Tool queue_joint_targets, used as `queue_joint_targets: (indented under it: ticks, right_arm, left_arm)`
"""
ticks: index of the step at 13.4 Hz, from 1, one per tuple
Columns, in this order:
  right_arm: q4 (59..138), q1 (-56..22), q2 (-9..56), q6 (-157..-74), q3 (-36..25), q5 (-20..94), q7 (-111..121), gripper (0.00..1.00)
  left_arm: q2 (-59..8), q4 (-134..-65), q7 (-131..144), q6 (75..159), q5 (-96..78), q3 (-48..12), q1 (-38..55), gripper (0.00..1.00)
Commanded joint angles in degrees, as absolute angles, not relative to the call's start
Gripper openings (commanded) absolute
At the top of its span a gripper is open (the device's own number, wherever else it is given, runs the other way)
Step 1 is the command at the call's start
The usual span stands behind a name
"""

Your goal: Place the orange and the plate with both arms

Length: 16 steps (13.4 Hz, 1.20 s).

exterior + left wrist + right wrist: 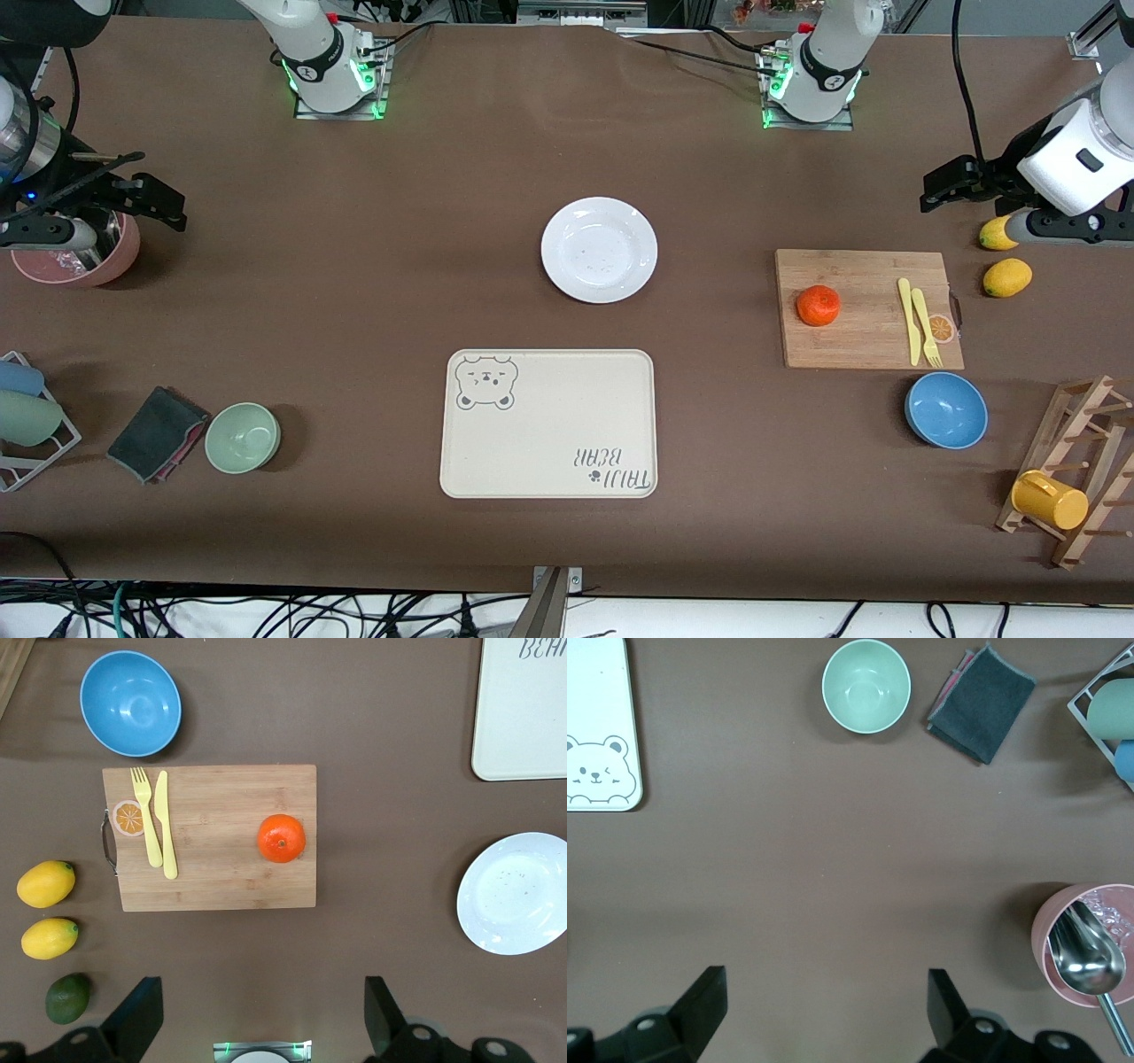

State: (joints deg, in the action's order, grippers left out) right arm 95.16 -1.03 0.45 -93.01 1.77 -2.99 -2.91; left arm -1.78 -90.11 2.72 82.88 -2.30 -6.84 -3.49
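- Nearest the front camera lies a rectangular beige tray [548, 424] with rounded corners, a bear face printed in one corner and "TAIJI BEAR" in another.
- Toward the left arm's end, a glossy blue bowl [946, 409] sits just nearer than a bamboo cutting board [868, 308].
- The orange [818, 305], round and slightly flattened, rests on the board, apart from a yellow plastic knife and fork [928, 329].
- The plate [599, 249], round, white and glossy, lies flat mid-surface, farther than the tray.
- The left gripper [263, 1010] hovers by the lemons [1006, 277], fingers spread wide, holding nothing.
- The right gripper [827, 1005] hangs beside a pink cup [81, 254], fingers wide apart, empty.
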Motion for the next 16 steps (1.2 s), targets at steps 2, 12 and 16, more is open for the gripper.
queue_joint_targets:
  ticks: [2, 12, 16]
  right_arm:
    - [94.7, -1.0, 0.4, -92.3, 2.0, -3.1, -2.5, 1.00]
    - [94.7, -1.0, 0.3, -91.7, 1.9, -3.1, -2.4, 1.00]
    - [94.8, -1.0, 0.1, -90.0, 2.0, -3.1, -2.4, 1.00]
  left_arm:
    - [-1.8, -90.1, 2.2, 82.5, -1.1, -7.0, -3.9, 1.00]
    - [-2.9, -90.1, 2.3, 83.0, 1.4, -7.2, -3.7, 1.00]
    - [-3.5, -91.9, 2.2, 85.8, 1.2, -7.4, -3.8, 1.00]
